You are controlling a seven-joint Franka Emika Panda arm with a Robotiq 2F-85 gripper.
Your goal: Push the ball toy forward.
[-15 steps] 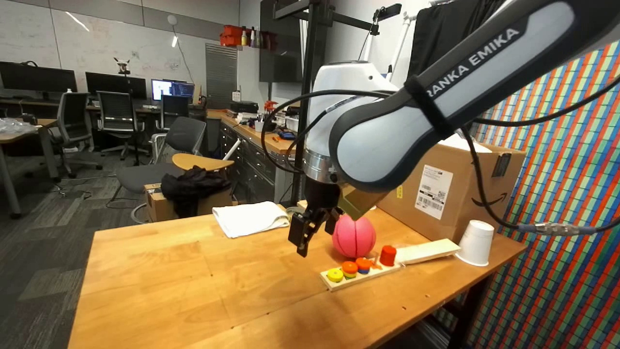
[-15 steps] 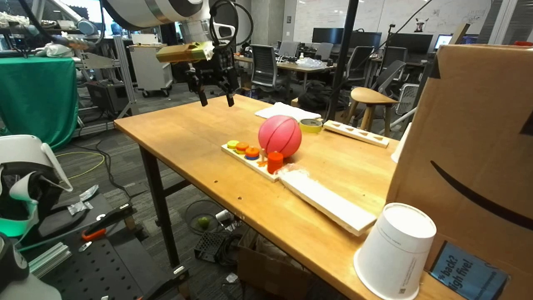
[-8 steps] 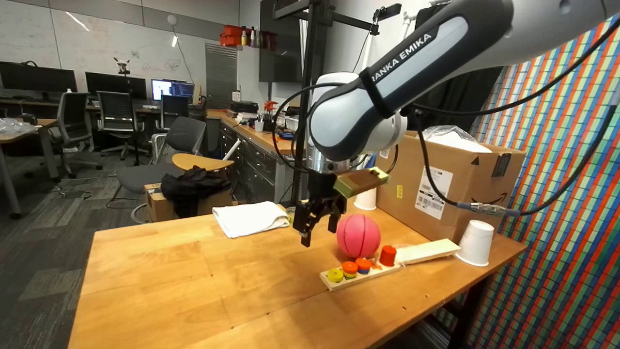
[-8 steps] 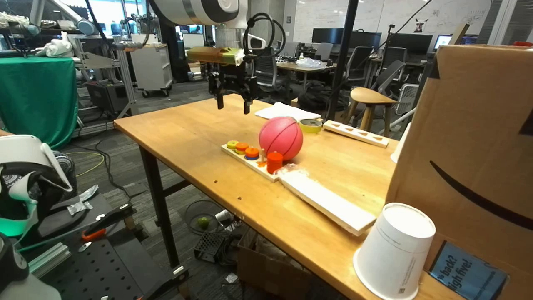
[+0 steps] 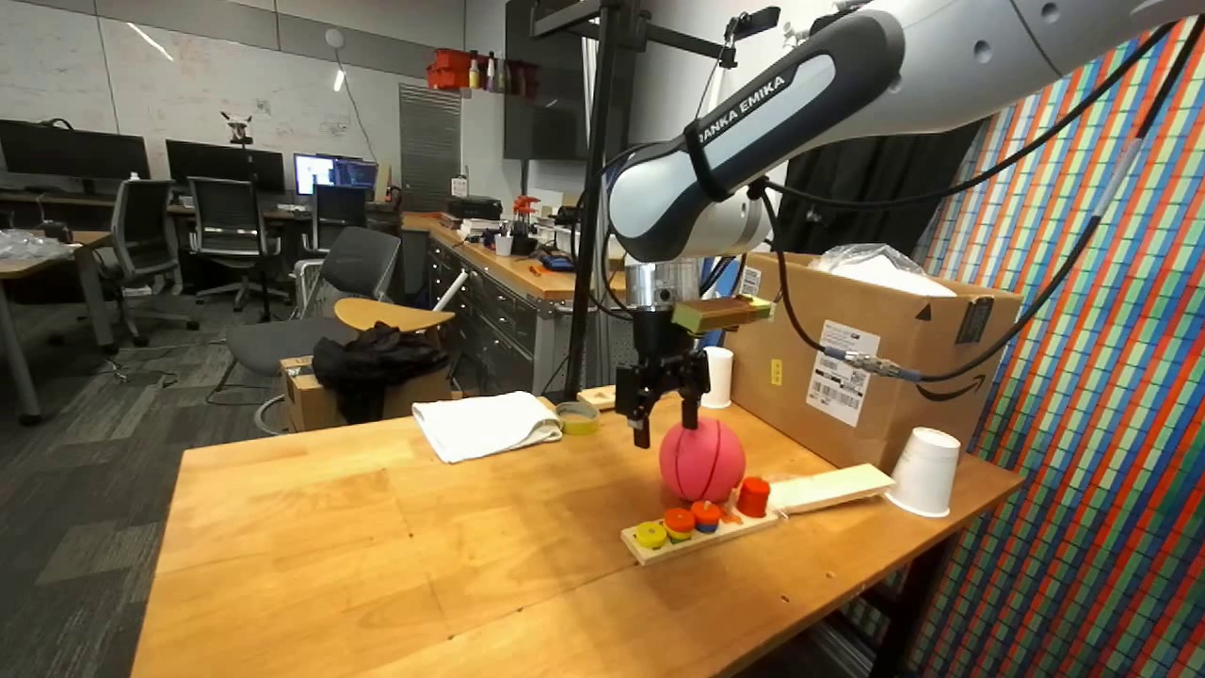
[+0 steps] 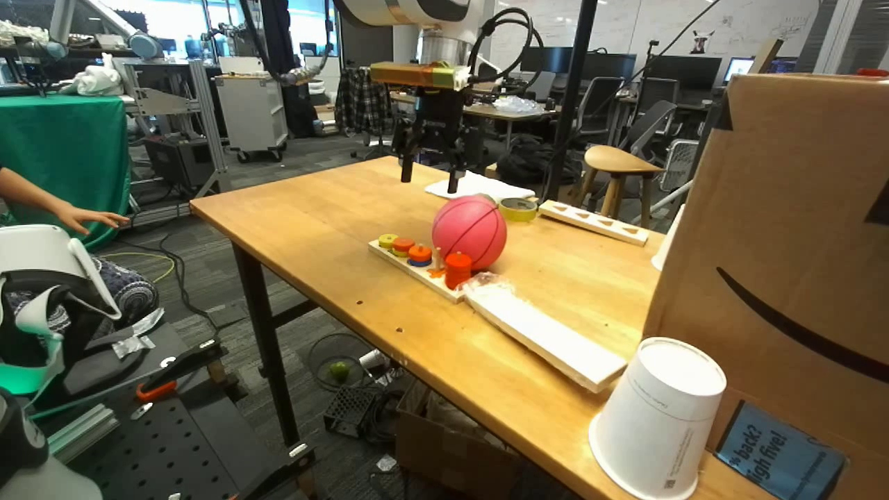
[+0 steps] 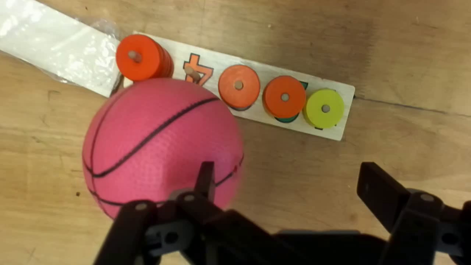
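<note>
The pink ball with black seams shows in both exterior views (image 5: 704, 466) (image 6: 469, 234) and fills the left of the wrist view (image 7: 162, 136). It rests on the wooden table close beside a peg board. My gripper (image 5: 666, 429) is open and empty, pointing down. It shows in an exterior view (image 6: 429, 182) and in the wrist view (image 7: 287, 176). Its fingertips are at about the height of the ball's top. In the wrist view one finger (image 7: 206, 180) overlaps the ball and hides part of it. I cannot tell whether they touch.
The peg board (image 7: 254, 70) holds orange, red and yellow rings. A plastic-wrapped board (image 6: 542, 333) lies at its end. A white cup (image 6: 660, 417) and a cardboard box (image 5: 866, 358) stand beyond. A white cloth (image 5: 485, 426) and tape roll (image 5: 577, 418) lie near the edge.
My gripper has moved right in both exterior views, over toward the ball, staying open. The ball has shifted slightly to the right. A person's hand has appeared at the left edge of an exterior view.
</note>
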